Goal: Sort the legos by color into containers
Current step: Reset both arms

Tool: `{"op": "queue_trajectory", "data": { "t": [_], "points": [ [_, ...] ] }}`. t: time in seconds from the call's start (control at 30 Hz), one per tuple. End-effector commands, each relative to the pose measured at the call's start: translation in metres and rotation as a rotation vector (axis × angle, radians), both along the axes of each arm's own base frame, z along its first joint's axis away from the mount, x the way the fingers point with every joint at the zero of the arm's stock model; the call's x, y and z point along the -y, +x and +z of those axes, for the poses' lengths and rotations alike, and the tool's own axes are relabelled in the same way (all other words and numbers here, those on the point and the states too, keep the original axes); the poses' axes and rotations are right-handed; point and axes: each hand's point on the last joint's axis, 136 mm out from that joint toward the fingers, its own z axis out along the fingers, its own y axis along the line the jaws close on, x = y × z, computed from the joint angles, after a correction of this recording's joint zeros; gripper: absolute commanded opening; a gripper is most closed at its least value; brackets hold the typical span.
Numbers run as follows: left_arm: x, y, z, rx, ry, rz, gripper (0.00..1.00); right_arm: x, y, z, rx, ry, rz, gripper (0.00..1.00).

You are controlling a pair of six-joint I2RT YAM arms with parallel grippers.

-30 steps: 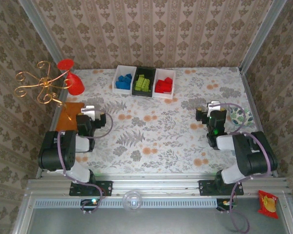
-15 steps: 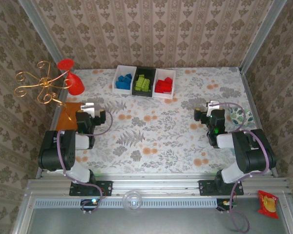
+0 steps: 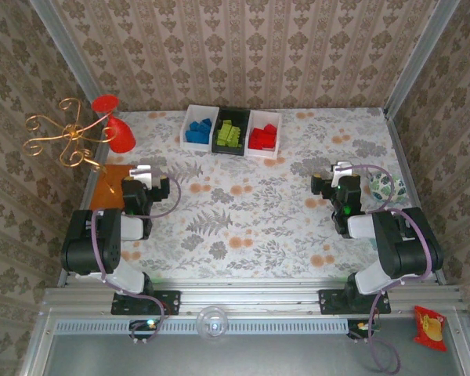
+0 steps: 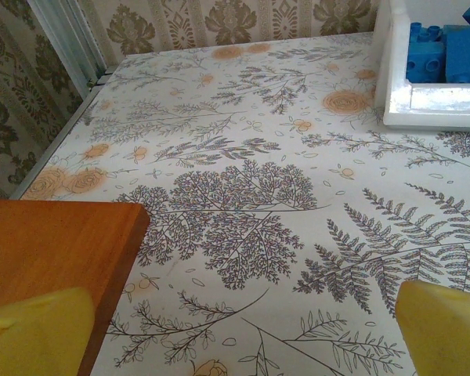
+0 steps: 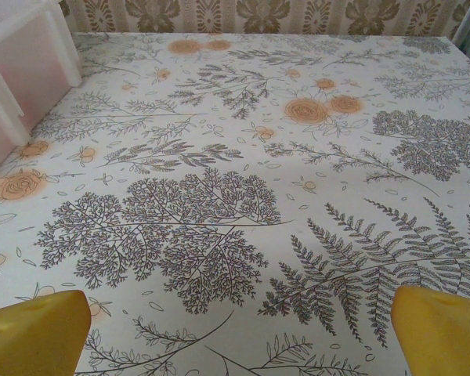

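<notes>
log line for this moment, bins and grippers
blue legos in left white bin | green legos in black bin | red legos in right white bin | left gripper open | right gripper open

Three containers (image 3: 230, 131) stand in one row: two white, one black. Left of the row are one red goblet (image 3: 119, 131) and one orange mat (image 3: 110, 186); right of it is one patterned bowl (image 3: 384, 188). The legos (image 3: 197, 130) lie in three heaps, too tightly packed to count.

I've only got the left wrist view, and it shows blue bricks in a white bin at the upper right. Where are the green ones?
Observer: The top view shows the green legos in the black bin, right beside your blue bin.
Operator: And the red ones?
Observer: The red legos are in the other white bin, touching the black bin's right side.
</notes>
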Motion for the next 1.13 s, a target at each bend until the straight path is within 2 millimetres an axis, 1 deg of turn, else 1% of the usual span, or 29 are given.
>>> {"op": "queue_trajectory", "data": {
  "t": [0.0,0.47,1.1],
  "points": [
    [-0.0014,0.0037,0.0036,-0.001,0.014,0.008,1.00,0.0002,0.0064,0.0098,0.027,0.021,-0.002,1.00],
    [0.0024,0.0040,0.0042,0.000,0.028,-0.004,1.00,0.0002,0.0062,0.0099,0.028,0.021,-0.002,1.00],
    [0.0026,0.0044,0.0034,-0.005,0.017,-0.014,1.00,-0.0001,0.0063,0.0086,0.022,0.025,0.005,1.00]
  ]
}}
